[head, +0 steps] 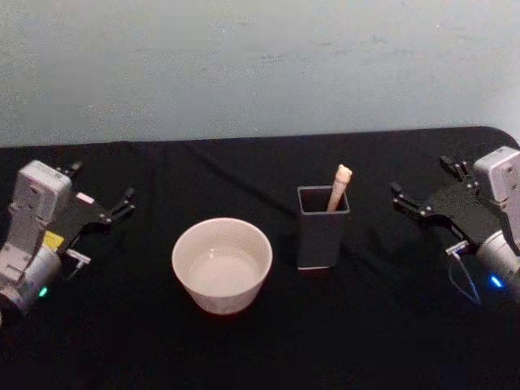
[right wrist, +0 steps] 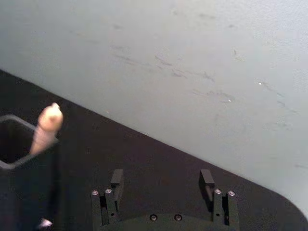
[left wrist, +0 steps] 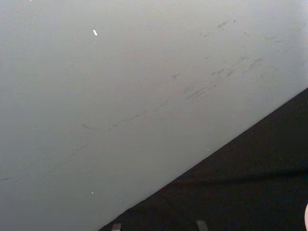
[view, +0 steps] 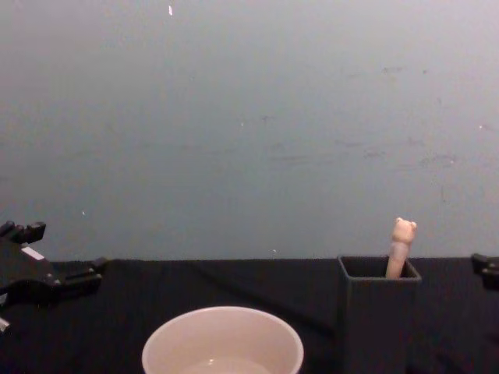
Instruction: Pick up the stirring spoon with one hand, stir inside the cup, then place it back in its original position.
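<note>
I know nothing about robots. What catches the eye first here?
A cream-white cup sits in the middle; beside it on the right, a dark grey holder holds the stirring spoon, its bear-topped handle poking out. The left gripper and right gripper hang open at either side.

We see cup (view: 222, 343) low at centre on black worktop (view: 156, 288). Dark grey holder (view: 378, 319) stands just right of it, apart. Stirring spoon (view: 401, 249) stands in holder, bear knob above rim. Left gripper (view: 68, 249) at left edge, fingers spread, holding nothing. Right gripper (view: 487, 270) pokes in at right edge. Grey wall (view: 249, 117) behind.
</note>
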Robot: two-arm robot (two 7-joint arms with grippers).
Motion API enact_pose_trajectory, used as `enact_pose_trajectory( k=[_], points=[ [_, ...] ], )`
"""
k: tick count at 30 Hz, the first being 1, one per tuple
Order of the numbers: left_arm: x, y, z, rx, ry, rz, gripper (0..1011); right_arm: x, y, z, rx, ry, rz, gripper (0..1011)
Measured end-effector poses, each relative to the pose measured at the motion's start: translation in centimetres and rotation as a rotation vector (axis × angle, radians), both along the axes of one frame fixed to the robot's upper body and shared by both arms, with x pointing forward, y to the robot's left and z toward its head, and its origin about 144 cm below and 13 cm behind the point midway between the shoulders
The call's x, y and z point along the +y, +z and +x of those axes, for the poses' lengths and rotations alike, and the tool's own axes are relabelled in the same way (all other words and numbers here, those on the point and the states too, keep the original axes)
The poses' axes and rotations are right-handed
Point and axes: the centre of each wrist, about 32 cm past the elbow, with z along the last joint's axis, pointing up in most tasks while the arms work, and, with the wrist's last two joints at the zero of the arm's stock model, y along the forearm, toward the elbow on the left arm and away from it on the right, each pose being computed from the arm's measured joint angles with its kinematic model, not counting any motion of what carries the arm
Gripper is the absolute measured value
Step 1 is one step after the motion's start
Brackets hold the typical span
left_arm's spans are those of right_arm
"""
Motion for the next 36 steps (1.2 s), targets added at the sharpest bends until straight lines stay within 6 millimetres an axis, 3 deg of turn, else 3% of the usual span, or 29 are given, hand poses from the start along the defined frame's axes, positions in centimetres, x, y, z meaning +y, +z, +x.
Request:
enact_pose_trajectory(
  k=[11, 20, 36],
  points=[
    [0.0, 0.0, 0.0, 0.0, 0.0, 0.0, 1002, -0.4, 2.1, -1.0, 0.102, 0.14, 0.193, 1000],
    [0.0, 0.0, 0.0, 0.0, 0.0, 0.0, 1001, 0.1, 2.5, -1.2, 0.154, 0.265, 0.252, 1000],
    [0.0, 0.0, 0.0, 0.0, 0.0, 0.0, 1001, 3.0, 2.0, 1.6, 0.189, 0.323, 0.311, 1000]
  ],
)
